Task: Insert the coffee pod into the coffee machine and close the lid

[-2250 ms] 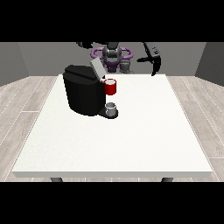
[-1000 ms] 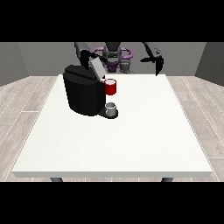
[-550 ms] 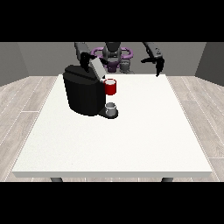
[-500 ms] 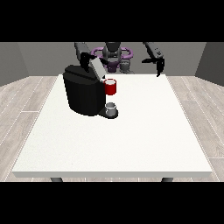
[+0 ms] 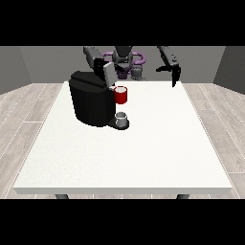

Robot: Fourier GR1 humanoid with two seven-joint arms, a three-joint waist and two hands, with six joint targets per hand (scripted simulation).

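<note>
Front view, as I see it from across the white table (image 5: 143, 158): the robot (image 5: 125, 60) stands small at the far edge, its arms reaching over the tabletop towards me.

The black coffee machine (image 5: 91, 99) sits on the table's far left part. Its lid (image 5: 108, 72) is raised, tilted up above the machine's top. A red thing at the machine (image 5: 121, 95) shows at its front, on the side nearer the table's middle. Directly below the red thing, a grey thing (image 5: 122, 117) rests on the machine's dark base; I cannot tell whether it is the coffee pod.

The hand at the view's left (image 5: 100, 63) is at the raised lid, just above the machine's top. It merges with the light grey lid and machine, so I cannot tell how that hand is set, nor whether it touches the lid.

The hand at the view's right (image 5: 174, 72) hangs above the table's far right edge, well apart from the machine. Its fingers (image 5: 174, 79) point downward, roughly straight and relaxed, with nothing between them; I read this hand as holding nothing.

Grey wood-pattern flooring (image 5: 28, 105) surrounds the table on both sides, and a grey wall (image 5: 43, 60) stands behind the robot.
</note>
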